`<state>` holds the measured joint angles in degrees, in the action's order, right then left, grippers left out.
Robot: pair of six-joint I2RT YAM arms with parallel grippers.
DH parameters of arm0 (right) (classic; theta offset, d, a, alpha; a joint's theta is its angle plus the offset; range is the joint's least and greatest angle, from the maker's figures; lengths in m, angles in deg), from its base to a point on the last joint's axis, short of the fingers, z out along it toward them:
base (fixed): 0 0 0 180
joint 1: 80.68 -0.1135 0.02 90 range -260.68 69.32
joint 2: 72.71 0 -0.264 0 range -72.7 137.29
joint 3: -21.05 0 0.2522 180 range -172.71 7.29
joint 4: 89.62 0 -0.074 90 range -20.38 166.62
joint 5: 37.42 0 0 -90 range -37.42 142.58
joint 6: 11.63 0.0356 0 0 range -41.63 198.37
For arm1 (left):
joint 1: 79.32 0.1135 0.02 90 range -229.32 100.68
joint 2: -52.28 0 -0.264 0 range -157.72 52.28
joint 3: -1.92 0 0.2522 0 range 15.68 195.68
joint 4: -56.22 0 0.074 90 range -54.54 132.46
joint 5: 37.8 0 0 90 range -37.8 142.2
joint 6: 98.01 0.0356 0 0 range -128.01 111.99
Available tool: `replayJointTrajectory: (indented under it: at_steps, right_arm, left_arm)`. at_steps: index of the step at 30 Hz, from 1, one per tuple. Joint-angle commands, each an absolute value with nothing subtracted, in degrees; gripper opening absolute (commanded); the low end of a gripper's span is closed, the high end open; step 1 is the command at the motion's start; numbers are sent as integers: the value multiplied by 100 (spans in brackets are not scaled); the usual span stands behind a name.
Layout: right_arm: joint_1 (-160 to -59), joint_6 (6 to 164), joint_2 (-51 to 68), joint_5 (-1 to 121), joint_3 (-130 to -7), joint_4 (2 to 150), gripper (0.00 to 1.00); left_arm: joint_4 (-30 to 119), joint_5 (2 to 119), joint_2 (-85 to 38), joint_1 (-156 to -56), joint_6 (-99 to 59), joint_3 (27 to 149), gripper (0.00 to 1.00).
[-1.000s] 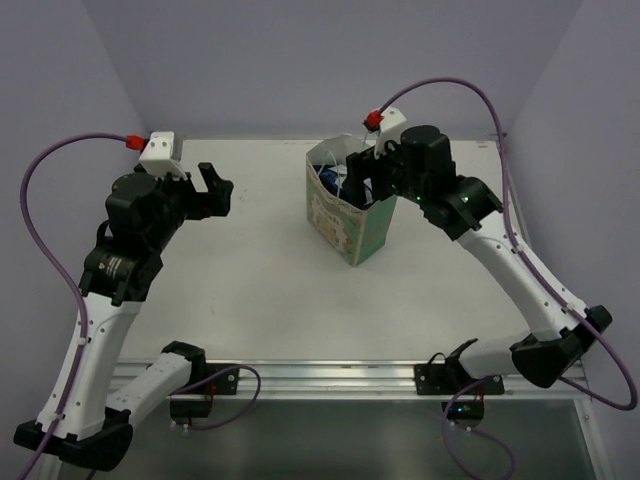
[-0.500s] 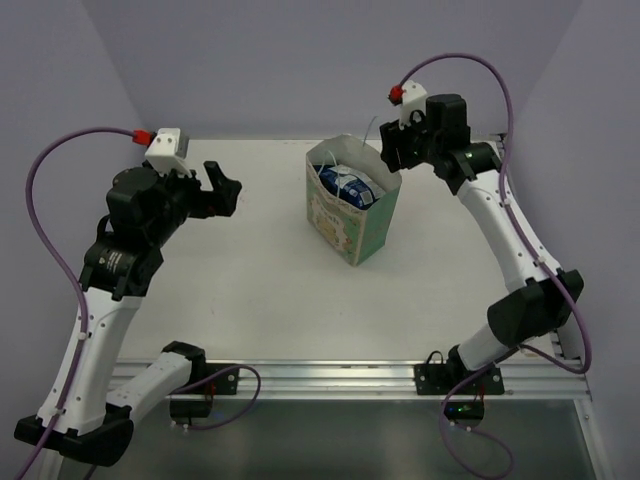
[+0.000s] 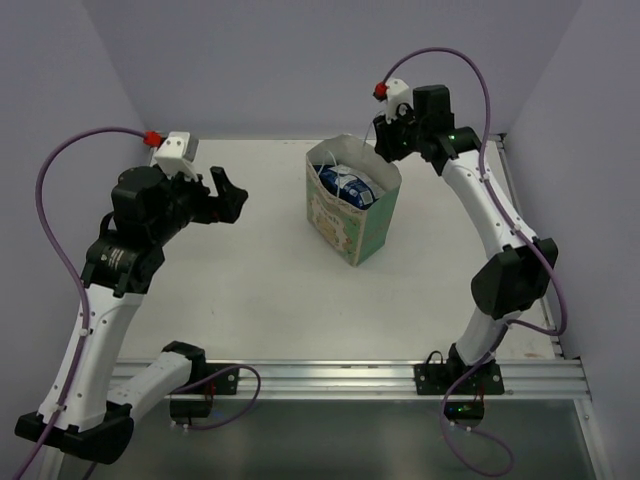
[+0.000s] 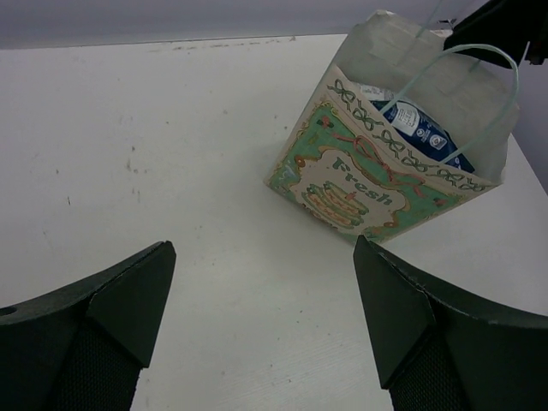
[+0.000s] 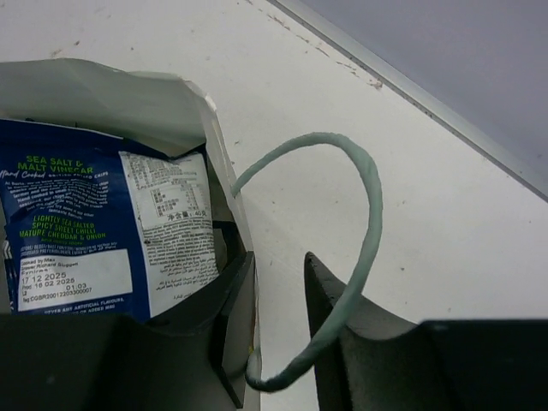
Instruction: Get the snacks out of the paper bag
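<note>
One paper bag (image 3: 352,215), two looks
Left fingers (image 4: 111,317) spread; right wrist alone shows handle (image 5: 364,223) between right fingers (image 5: 342,342), pinch unclear.

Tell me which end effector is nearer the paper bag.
Right. The right end effector is at the far rim of the paper bag; the left end effector hovers well apart, off to its left.
</note>
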<state>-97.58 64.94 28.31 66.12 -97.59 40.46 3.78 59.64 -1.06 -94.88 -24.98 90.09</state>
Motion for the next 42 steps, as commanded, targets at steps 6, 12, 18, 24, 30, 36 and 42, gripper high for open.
replayJointTrajectory:
  at_steps: [6,12,18,24,30,36,42]
  right_arm:
    - [-9702,6281,3171,7138,-10196,3910,33]
    - [-9694,6281,3083,7078,-10248,3900,0]
    - [-9729,6299,2329,6394,-10406,3813,0]
    - [-9834,6264,1538,5532,-10144,3794,0]
    - [-10308,6053,1167,4169,-9687,4032,0]
    - [-10695,6368,1132,3114,-8843,4462,0]
    - [-10862,6896,1141,2701,-8192,4674,0]
  left_arm:
    - [405,6494,-326,-9515,-2594,9329,93]
    - [440,6704,-519,-9523,-2629,9425,88]
    - [607,7381,-967,-9523,-2945,9732,83]
    - [941,7417,-1555,-9873,-3288,10285,83]
    - [1283,6960,-2180,-10629,-3630,10612,83]
    - [2065,6196,-2743,-11596,-4561,10322,82]
    - [2680,5879,-3262,-12177,-5511,10085,82]
